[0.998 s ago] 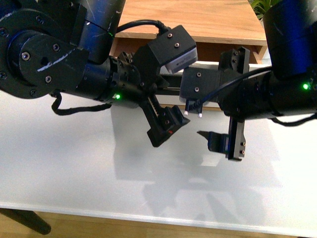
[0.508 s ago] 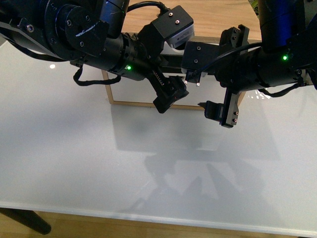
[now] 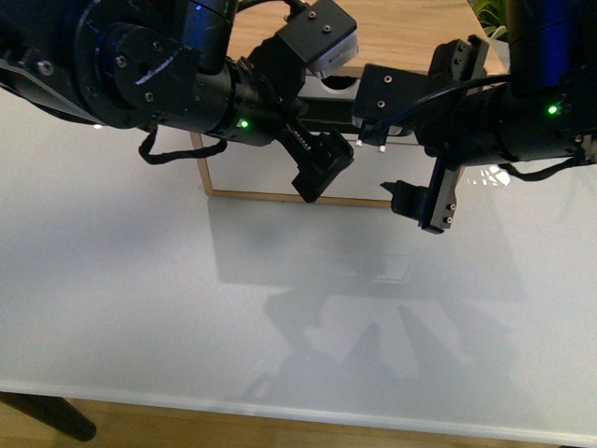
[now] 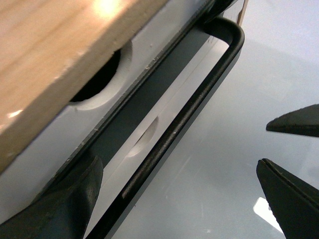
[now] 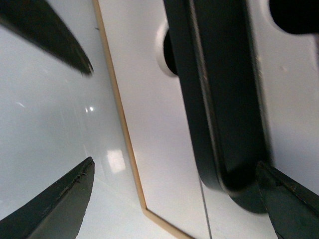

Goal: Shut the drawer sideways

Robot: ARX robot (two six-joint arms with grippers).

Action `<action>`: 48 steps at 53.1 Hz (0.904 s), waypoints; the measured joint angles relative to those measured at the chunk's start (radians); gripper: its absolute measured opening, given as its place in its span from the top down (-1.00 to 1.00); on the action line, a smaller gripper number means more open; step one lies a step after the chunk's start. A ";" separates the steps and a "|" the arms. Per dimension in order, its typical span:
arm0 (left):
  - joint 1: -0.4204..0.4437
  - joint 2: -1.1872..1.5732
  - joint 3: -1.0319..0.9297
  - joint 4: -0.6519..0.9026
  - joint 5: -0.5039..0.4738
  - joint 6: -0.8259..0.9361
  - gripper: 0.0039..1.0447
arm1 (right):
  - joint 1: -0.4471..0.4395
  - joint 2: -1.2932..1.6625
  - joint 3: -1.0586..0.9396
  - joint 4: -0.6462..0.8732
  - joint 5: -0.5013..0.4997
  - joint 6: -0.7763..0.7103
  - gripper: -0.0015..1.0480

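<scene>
The drawer point(image 4: 144, 52), white-fronted and shallow, sat under the top of a light-wood cabinet point(image 3: 410, 28), just beyond both hands. A semicircular notch point(image 4: 97, 79) was cut in its edge next to that wooden top, and its black bar handle point(image 4: 199, 99) ran along the front. The left hand point(image 3: 322, 173) hung close before the handle, fingers point(image 4: 67, 206) spread wide, gripping nothing. The right hand point(image 3: 418, 201) was beside it, near the handle's end, equally wide open and empty. A plain white front point(image 3: 250, 170) lay beyond the left hand. Both hands hovered over the white worktop point(image 3: 187, 308).
</scene>
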 joint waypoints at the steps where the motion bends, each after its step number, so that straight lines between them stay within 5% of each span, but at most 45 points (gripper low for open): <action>1: 0.001 -0.006 -0.006 0.005 0.000 -0.005 -0.84 | -0.003 -0.014 -0.011 0.004 0.003 0.003 -0.83; 13: 0.051 -0.235 -0.187 0.135 -0.006 -0.131 -0.84 | -0.024 -0.225 -0.186 0.070 -0.033 0.086 -0.83; 27: 0.211 -0.609 -0.504 0.256 -0.056 -0.380 -0.83 | -0.063 -0.666 -0.507 0.173 -0.031 0.415 -0.83; 32: 0.192 -0.627 -0.596 0.489 -0.383 -0.426 -0.54 | -0.050 -0.780 -0.650 0.415 0.230 0.677 -0.58; 35: 0.192 -0.650 -0.664 0.569 -0.522 -0.440 -0.37 | -0.054 -0.836 -0.719 0.510 0.306 0.826 -0.41; 41: 0.229 -0.757 -0.814 0.623 -0.575 -0.458 0.11 | -0.106 -0.950 -0.833 0.533 0.310 1.054 0.05; 48: 0.255 -0.863 -0.932 0.629 -0.542 -0.459 0.62 | -0.139 -1.043 -0.905 0.501 0.262 1.111 0.56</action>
